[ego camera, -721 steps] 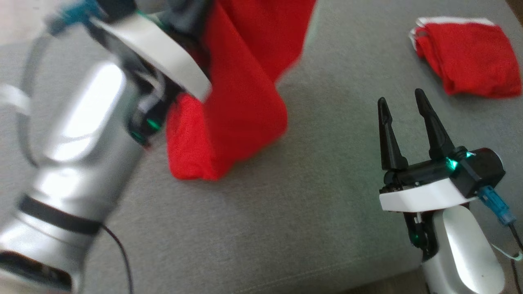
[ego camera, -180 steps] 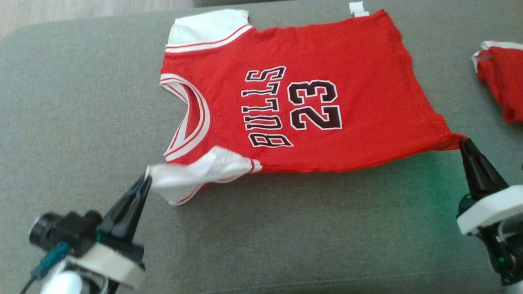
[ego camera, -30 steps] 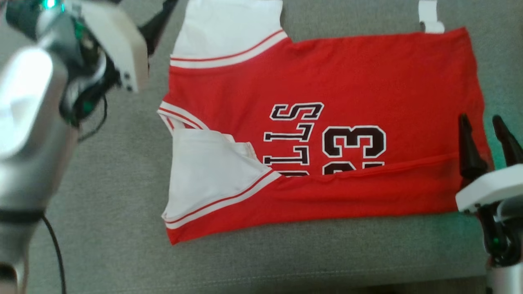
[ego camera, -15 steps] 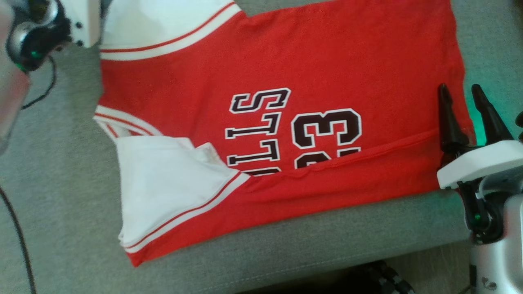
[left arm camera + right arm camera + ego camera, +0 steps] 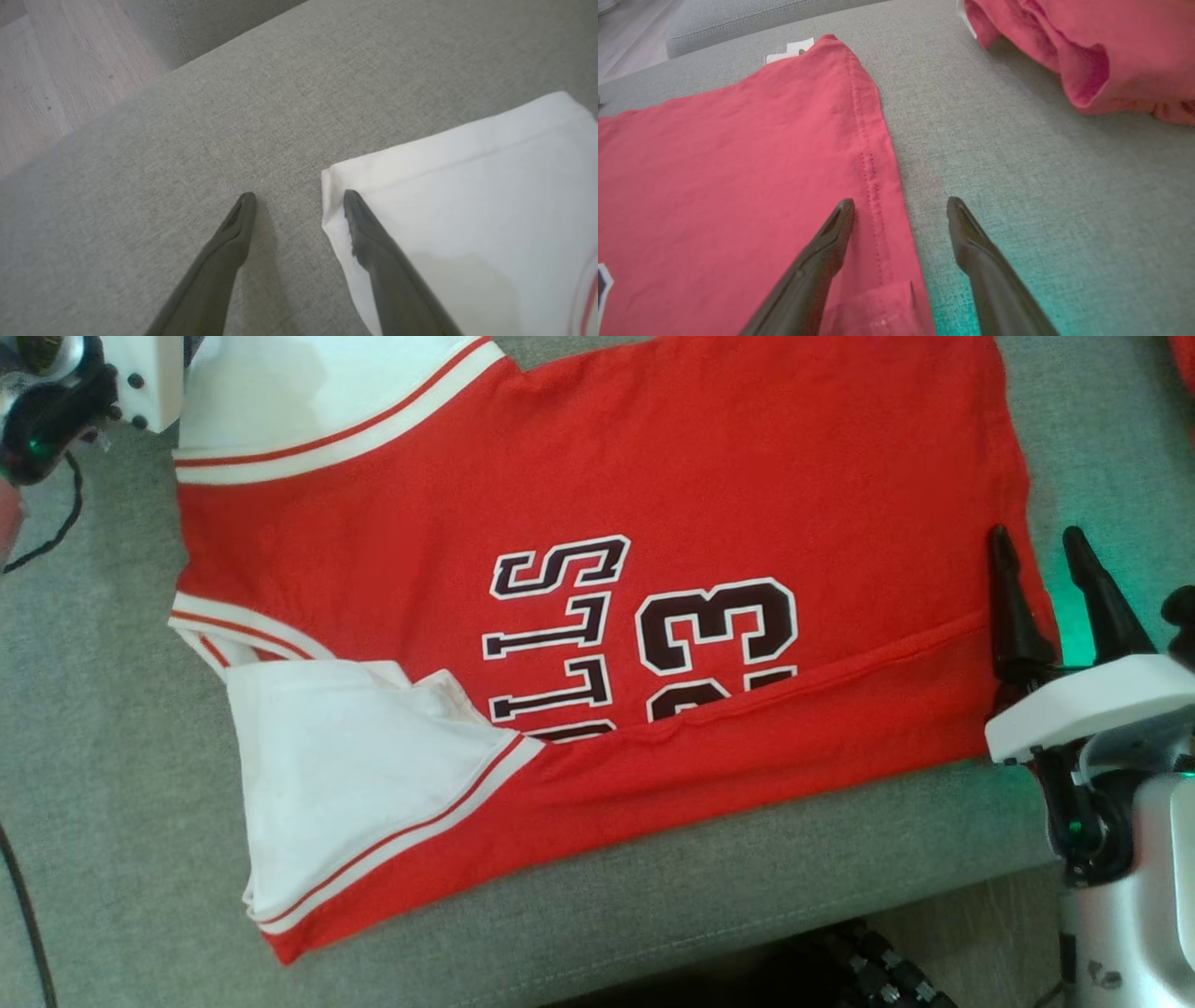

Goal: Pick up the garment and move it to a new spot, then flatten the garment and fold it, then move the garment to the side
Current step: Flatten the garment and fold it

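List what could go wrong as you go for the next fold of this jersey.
1. The left gripper is open astride the corner of the white sleeve, one finger over bare cushion; closing may catch only a sliver that slips.
2. The right gripper, open, straddles the hem of the jersey beside the folded flap; it might lift the flap too.
3. The jersey's near edge lies close to the cushion's front; a pull could drag it off.

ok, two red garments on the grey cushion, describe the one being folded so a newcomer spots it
On the grey cushion, the jersey lies spread flat in the middle, near edge folded over. Unlike the bunched red garment beyond its hem, it has white sleeves and black lettering.
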Robot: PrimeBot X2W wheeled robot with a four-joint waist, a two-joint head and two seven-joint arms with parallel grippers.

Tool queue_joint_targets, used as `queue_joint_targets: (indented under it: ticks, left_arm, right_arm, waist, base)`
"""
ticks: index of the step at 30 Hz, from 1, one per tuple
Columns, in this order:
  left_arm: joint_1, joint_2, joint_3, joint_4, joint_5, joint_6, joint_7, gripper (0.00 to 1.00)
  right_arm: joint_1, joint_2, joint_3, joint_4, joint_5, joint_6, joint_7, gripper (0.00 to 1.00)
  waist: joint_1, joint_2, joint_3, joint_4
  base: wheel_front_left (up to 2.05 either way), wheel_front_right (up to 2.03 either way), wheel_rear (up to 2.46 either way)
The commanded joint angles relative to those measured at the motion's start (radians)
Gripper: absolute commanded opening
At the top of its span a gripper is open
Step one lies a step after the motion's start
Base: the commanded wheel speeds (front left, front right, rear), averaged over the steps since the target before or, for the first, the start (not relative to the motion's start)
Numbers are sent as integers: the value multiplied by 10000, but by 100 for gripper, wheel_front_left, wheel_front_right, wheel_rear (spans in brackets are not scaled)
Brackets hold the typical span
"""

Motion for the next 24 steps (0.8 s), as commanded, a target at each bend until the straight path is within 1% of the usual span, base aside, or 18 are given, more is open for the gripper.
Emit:
queue_joint_targets:
  ticks: [1,2,3,5,8,11,16,19,21,22,24]
  left_arm:
    - [-350,400,185,-96,-32,8,45,81]
    - [-372,423,45,-138,-102,8,44,46]
    - [-397,461,-85,-164,-166,8,22,32]
    - [-441,538,-352,-251,-281,8,-96,0]
    - [-438,616,-889,-502,-458,8,-311,0]
    - [-337,653,-1269,-696,-727,8,-880,0]
    - [-137,709,-2064,-1097,-1033,8,-1808,0]
    - [-170,721,-2393,-1446,-1098,8,-2315,0]
    - [-228,719,-2527,-1640,-1101,8,-2626,0]
    - [-316,736,-2615,-1783,-1121,8,-2832,0]
    - [-406,742,-2686,-1896,-1120,8,-2996,0]
  right_arm:
    - [-106,-18,183,-314,81,65,-97,100]
    - [-135,-31,180,-316,80,65,-100,100]
    - [-161,-45,174,-322,71,65,-111,100]
    - [-191,-55,194,-329,66,65,-115,100]
    - [-248,-31,295,-336,409,65,-54,100]
    - [-488,-163,526,-350,615,65,174,100]
    - [-1625,-659,527,54,232,65,913,100]
    - [-2526,-959,518,898,-34,65,1643,100]
    - [-3150,-1299,627,1597,-488,65,2021,100]
    - [-3807,-1445,686,2355,-900,65,2190,100]
    - [-4404,-1483,735,3149,-1191,65,2336,100]
  waist:
    - [-1,0,-7,-8]
    - [-1,0,-14,-20]
    - [-1,0,-25,-31]
    - [-1,0,-61,-59]
    - [-1,0,-232,-49]
    - [-1,0,-602,10]
    - [-1,0,-1357,245]
    - [-1,0,-1656,520]
    - [-1,0,-1755,718]
    - [-1,0,-1751,886]
    - [-1,0,-1710,1038]
  base:
    - [0,0,0]
    - [0,0,0]
    - [0,0,0]
    - [0,0,0]
    - [0,0,0]
    - [0,0,0]
    - [0,0,0]
    - [0,0,0]
    - [0,0,0]
    - [0,0,0]
    - [0,0,0]
